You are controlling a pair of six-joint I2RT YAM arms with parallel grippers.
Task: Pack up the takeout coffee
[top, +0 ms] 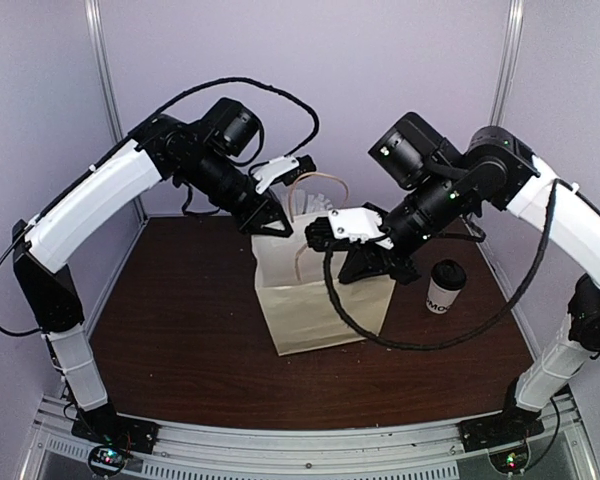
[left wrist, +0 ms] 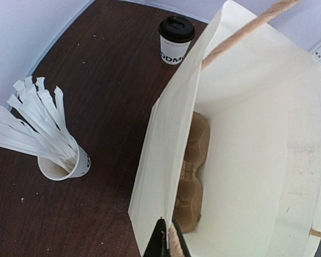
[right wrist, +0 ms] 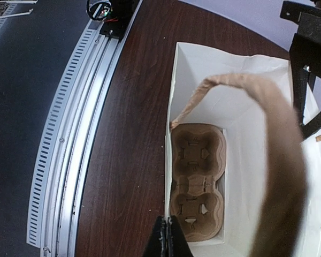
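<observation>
The takeout coffee (top: 445,290), a white paper cup with dark letters and a black lid (left wrist: 176,28), stands on the table right of a white paper bag (top: 320,300). The cup also shows at the top of the left wrist view (left wrist: 175,42). My left gripper (left wrist: 168,242) is shut on the bag's rim by a tan handle. My right gripper (right wrist: 167,241) is shut on the rim of the bag's opposite wall. In the top view both grippers, left (top: 283,228) and right (top: 316,233), meet at the bag's mouth. A brown pulp tray (right wrist: 197,179) lies flat on the bag's bottom.
A second white cup (left wrist: 64,163) holding tall white wrapped sticks stands on the dark wooden table (top: 180,330) behind the bag. A metal rail (right wrist: 69,155) runs along the table's near edge. Walls close in the table at the back and sides.
</observation>
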